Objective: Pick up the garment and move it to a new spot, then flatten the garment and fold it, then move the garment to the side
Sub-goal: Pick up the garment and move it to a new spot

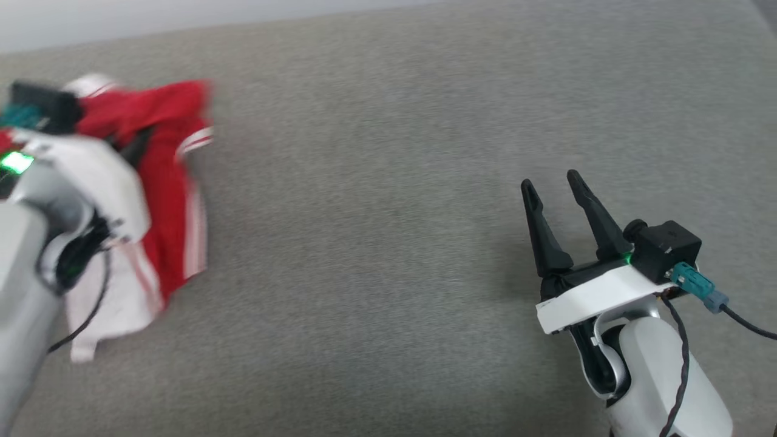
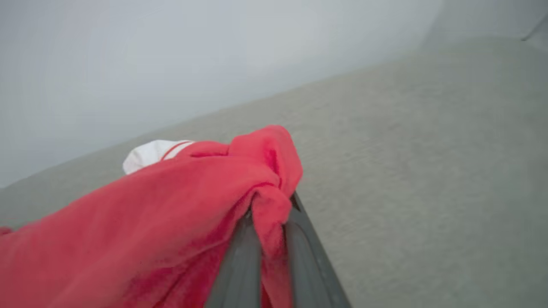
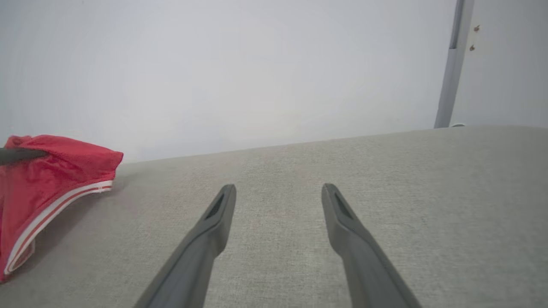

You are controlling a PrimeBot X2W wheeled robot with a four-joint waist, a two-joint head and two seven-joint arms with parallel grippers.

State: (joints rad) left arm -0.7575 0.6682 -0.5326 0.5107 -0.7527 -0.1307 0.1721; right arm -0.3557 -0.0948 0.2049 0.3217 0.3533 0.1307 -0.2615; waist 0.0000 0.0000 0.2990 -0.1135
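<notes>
Your left gripper (image 2: 272,206) has its two dark fingers (image 2: 239,256) drawn narrow, nearly together, pinching a bunched fold of the garment (image 2: 171,214): red cloth is squeezed in the slot between them and bulges in a knot over the tips. That's a red jersey T-shirt; a bit of white sleeve with a thin red stripe pokes out behind the fold in the left wrist view. In the head view the shirt (image 1: 173,182) sits at the far left of the grey woven surface (image 1: 388,212), crumpled, red with white panels and striped trim. It's partly under the pale left forearm (image 1: 73,176) and all blurred there, so finger detail is unreadable in that view. In the right wrist view the shirt (image 3: 51,179) is at the left edge, red-and-white striped hem hanging low, with one dark left fingertip (image 3: 21,155) lying across its top. You can't tell how much of it rests on the surface. Your right gripper (image 1: 550,182) is well apart from the shirt at the lower right, fingers spread wide, holding nothing, touching nothing, above bare grey cloth. Pale wall (image 3: 257,64) behind.
</notes>
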